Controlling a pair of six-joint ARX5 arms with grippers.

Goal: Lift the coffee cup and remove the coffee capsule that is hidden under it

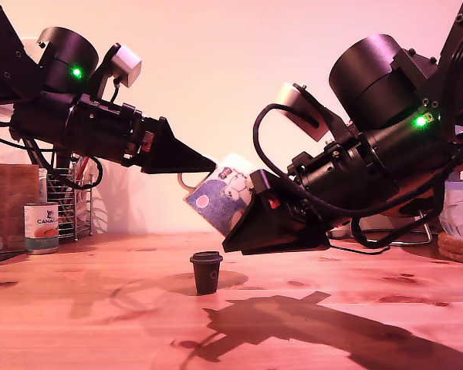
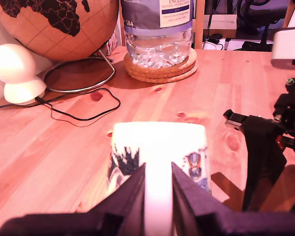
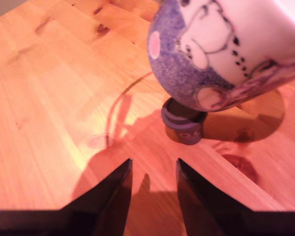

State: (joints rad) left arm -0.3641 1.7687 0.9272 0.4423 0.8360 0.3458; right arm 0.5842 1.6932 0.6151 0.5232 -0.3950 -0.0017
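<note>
Underneath, a knotty orange pine tabletop (image 1: 77, 308) carries the tiny dark tapered coffee capsule (image 1: 206, 271), upright and uncovered. Farther back stand a small printed tin can (image 1: 41, 227), a cork coaster (image 2: 161, 68) under a water bottle (image 2: 158, 30), and a globe (image 2: 59, 24). My first gripper (image 2: 158, 189) pinches the white ceramic coffee cup (image 1: 222, 193), tilted aloft above the capsule. My second gripper (image 3: 154, 172) hangs spread, empty, beside it.

The coffee cup (image 1: 222, 194) is white with a speckled grey-blue lower band, pale pink circles and dark-outlined cartoon figures. The coffee capsule (image 1: 206, 271) is dark with a small round mark. The tabletop (image 1: 92, 308) is reddish knotty wood. Both pincers are black.
</note>
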